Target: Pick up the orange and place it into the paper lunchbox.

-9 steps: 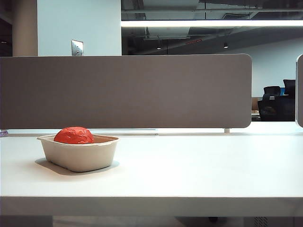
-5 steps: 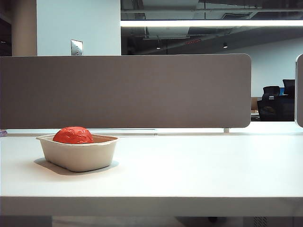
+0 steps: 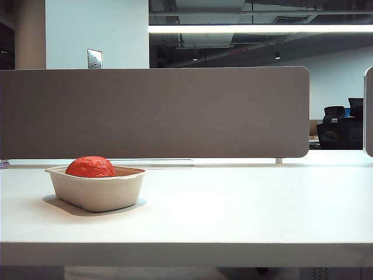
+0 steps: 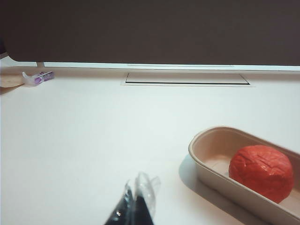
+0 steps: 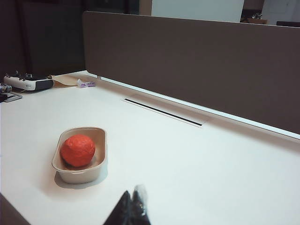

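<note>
The orange [image 3: 90, 167], a crinkled red-orange ball, lies inside the beige paper lunchbox [image 3: 98, 194] on the left of the white table. The left wrist view shows the orange [image 4: 260, 171] in the lunchbox [image 4: 212, 161], with my left gripper [image 4: 137, 202] a short way off over bare table, its fingers pressed together with nothing between them. In the right wrist view the orange [image 5: 78, 150] and lunchbox [image 5: 82, 175] sit further off; my right gripper [image 5: 131, 204] is shut and empty. Neither gripper shows in the exterior view.
A grey divider panel [image 3: 154, 112] runs along the table's far edge, with a cable slot [image 5: 162, 112] in front of it. A small purple object [image 4: 39, 78] and a black-and-white controller [image 5: 28, 82] lie at the far left side.
The orange and lunchbox have stayed put in the exterior view. No arm appears there in any frame.
</note>
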